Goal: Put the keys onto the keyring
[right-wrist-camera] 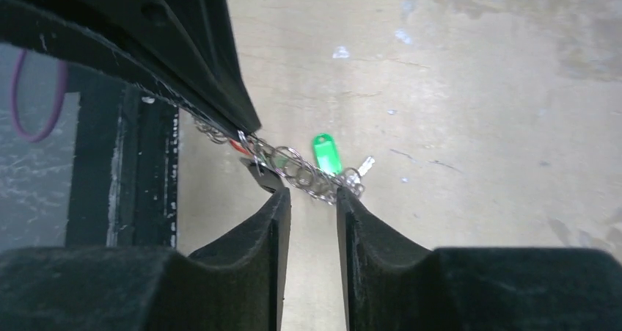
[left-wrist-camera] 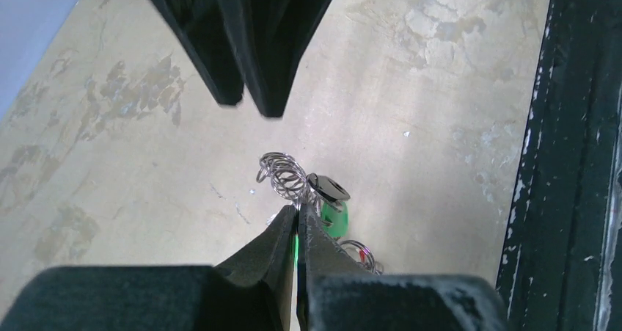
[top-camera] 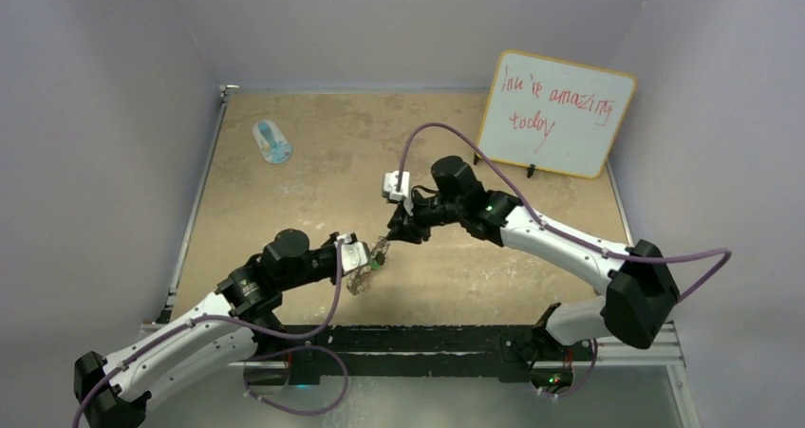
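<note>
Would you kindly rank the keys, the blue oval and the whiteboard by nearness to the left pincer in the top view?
1. keys, gripped in the left pincer
2. blue oval, far left of table
3. whiteboard, far right corner

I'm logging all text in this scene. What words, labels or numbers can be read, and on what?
"amazing today": red handwriting on the whiteboard; the words before it are too scrawled to read.
Blue-and-white oval object: any print is too small to read.

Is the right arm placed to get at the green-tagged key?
Probably yes: the right fingers stand open facing the green-tagged key, with only the keyring's wire loops between; the left fingers grip off to one side.
</note>
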You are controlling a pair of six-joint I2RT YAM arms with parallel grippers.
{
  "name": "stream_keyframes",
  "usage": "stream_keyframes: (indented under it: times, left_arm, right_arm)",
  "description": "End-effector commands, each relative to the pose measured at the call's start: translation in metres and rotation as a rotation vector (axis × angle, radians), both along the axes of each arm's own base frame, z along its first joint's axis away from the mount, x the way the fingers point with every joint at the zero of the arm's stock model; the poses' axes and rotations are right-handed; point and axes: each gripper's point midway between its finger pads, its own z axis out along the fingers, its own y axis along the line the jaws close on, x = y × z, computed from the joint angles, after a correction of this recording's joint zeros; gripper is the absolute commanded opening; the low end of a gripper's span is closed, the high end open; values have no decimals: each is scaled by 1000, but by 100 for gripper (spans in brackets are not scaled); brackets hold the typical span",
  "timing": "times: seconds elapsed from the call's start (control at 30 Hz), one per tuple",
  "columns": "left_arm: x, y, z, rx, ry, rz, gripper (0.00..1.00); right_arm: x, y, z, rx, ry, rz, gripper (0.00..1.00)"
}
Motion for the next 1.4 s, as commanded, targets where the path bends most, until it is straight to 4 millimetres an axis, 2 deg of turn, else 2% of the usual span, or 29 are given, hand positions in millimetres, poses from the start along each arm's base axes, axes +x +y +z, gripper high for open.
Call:
stream_keyframes:
  times: [0.0, 0.13, 0.27, 0.53, 0.73, 0.87, 1.03, 1.07, 1.2, 1.27, 1.37]
  left_arm:
    - [8, -13, 47, -247, -88, 29, 0]
    - [3, -16, 51, -301, -115, -2, 0]
    - [-2, -20, 51, -329, -140, -42, 0]
    - [-6, -23, 49, -332, -144, -75, 0]
    - [-7, -23, 53, -342, -157, -80, 0]
    - [-7, -22, 54, -344, -161, -81, 0]
    - [-5, -20, 56, -323, -164, -64, 0]
    - [-4, -19, 57, -312, -160, -55, 2]
    - [1, -16, 52, -228, -118, -31, 26]
    - [1, -12, 41, -142, -86, -32, 31]
    - [3, -6, 32, -42, -65, -22, 32]
  right_arm:
    - [-1, -2, 30, 162, -63, 6, 34]
    - [-15, -5, 35, 242, -98, 69, 37]
    - [-29, -2, 32, 292, -85, 156, 38]
    - [-29, 8, 24, 310, -49, 188, 38]
    - [-28, 13, 18, 308, -22, 204, 26]
    - [-28, 13, 13, 293, -5, 204, 0]
    - [-22, 10, 10, 260, -26, 170, 0]
    - [-20, 9, 11, 251, -33, 159, 0]
    - [-7, 5, 15, 189, -70, 90, 0]
    - [-3, 2, 14, 140, -58, 73, 0]
    - [-2, -1, 11, 65, -23, 70, 0]
